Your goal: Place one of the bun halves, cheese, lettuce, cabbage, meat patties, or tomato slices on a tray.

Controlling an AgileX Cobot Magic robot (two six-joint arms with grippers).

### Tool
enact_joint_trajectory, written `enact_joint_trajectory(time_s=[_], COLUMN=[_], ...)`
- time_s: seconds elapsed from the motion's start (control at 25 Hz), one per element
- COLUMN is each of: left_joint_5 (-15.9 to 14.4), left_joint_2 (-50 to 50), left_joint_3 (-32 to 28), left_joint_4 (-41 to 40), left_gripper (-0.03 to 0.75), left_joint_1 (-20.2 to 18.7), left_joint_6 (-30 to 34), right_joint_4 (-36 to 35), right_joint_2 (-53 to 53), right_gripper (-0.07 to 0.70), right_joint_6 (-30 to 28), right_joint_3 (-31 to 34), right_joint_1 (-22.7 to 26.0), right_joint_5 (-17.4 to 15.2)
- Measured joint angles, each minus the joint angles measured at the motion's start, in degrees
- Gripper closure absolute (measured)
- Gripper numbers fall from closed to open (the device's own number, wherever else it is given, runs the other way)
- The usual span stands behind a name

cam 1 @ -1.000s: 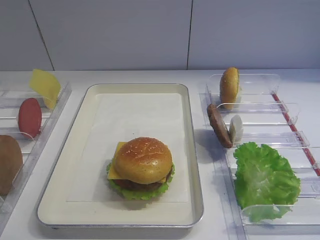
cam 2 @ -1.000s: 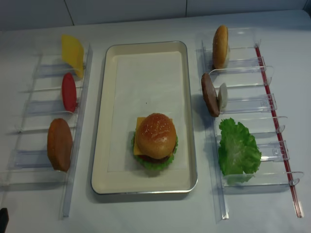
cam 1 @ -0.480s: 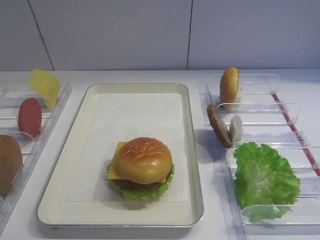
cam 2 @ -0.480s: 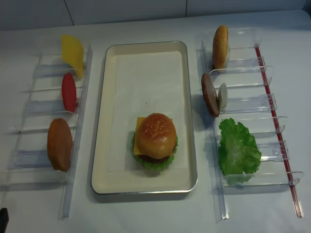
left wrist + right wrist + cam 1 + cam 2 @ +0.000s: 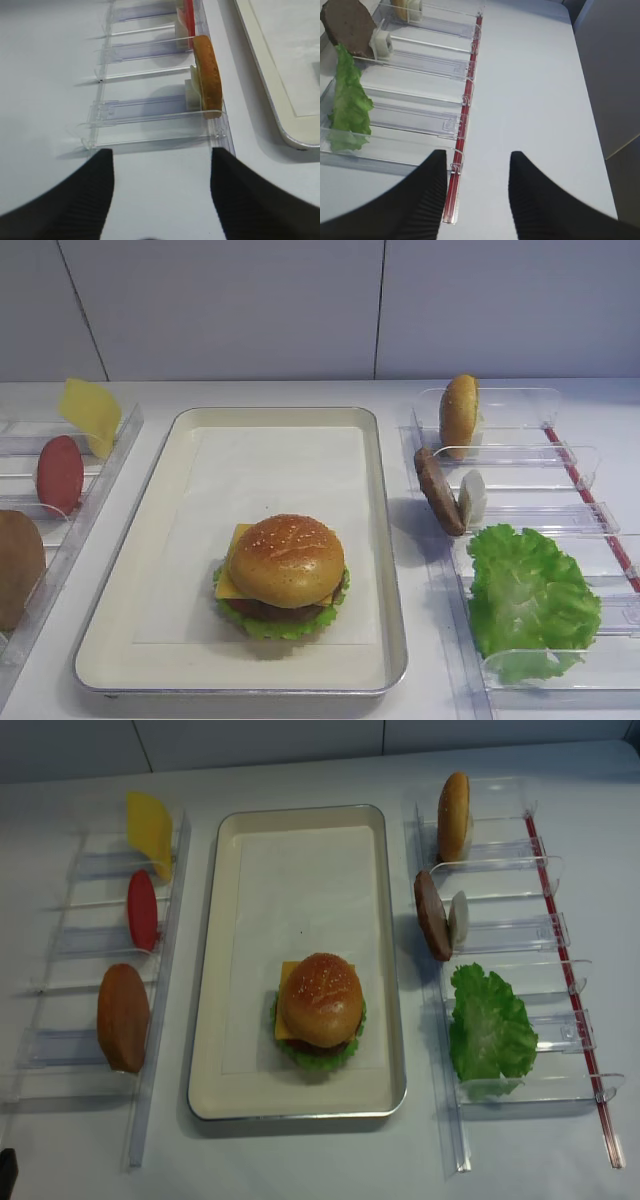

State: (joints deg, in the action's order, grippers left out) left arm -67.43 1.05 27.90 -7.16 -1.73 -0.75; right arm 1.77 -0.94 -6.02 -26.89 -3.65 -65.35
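On the silver tray [image 5: 392, 540] [image 5: 396, 970] stands a stacked burger. Its top is a sesame bun half [image 5: 287, 558] [image 5: 320, 998], with cheese, a patty and lettuce edges showing below. In the holders stand a spare cheese slice [image 5: 90, 412], a tomato slice [image 5: 60, 473], a bun half [image 5: 207, 75] on the left, a bun half [image 5: 459, 415], a meat patty [image 5: 438, 490] [image 5: 350, 27] and lettuce [image 5: 528, 595] [image 5: 350, 100]. No cabbage is in view. My left gripper [image 5: 161, 152] and right gripper [image 5: 477, 153] appear in their wrist views, both open and holding nothing, over bare table.
Clear plastic holders [image 5: 510, 935] [image 5: 80, 940] line both sides of the tray. A red strip [image 5: 465, 125] runs along the right holders' outer edge, just by my right gripper's left finger. A white clip [image 5: 472, 495] stands beside the patty.
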Motion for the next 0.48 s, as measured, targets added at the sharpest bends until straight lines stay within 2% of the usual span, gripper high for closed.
enact_joint_trajectory(time_s=[0.48], left_joint_5=[0.0], left_joint_2=[0.0], left_joint_3=[0.0], left_joint_4=[0.0], left_gripper=[0.301], left_joint_1=[0.0], left_joint_6=[0.0], right_joint_4=[0.0], right_joint_2=[0.0], right_gripper=[0.408], right_joint_6=[0.0], right_joint_3=[0.0], right_joint_1=[0.0], right_joint_5=[0.0])
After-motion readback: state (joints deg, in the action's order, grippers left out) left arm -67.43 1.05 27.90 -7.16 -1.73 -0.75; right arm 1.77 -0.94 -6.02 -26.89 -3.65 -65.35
